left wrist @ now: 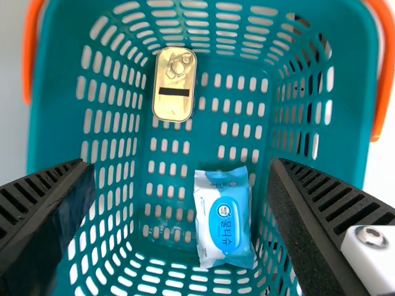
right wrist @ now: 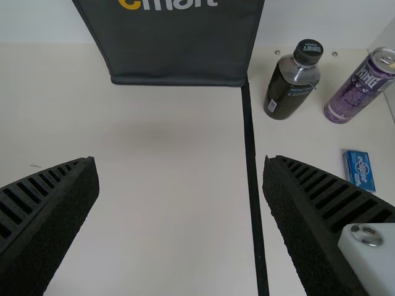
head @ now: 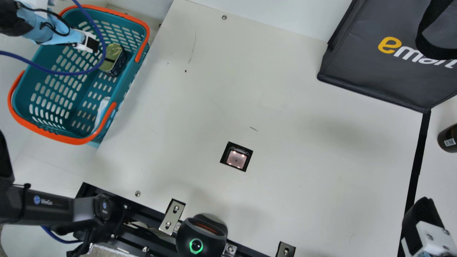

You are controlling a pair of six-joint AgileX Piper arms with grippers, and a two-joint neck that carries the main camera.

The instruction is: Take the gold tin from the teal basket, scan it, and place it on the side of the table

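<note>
Right gripper point(head: 418, 223), its ribbed fingers spread wide, hangs over the near right of the cream table point(head: 321, 178). At the near edge sits a black scanner point(head: 200, 237) with a green-lit ring; a dark square window point(head: 236, 159) is set into the tabletop beyond. Left gripper point(head: 90, 44), also spread, hangs over the teal basket point(head: 26, 89). Inside, a white-and-blue packet point(left wrist: 223, 219) lies toward the near end, the gold tin point(left wrist: 174, 86) toward the far end, ring-pull up. Far right stands a dark grey bag point(head: 357, 64).
</note>
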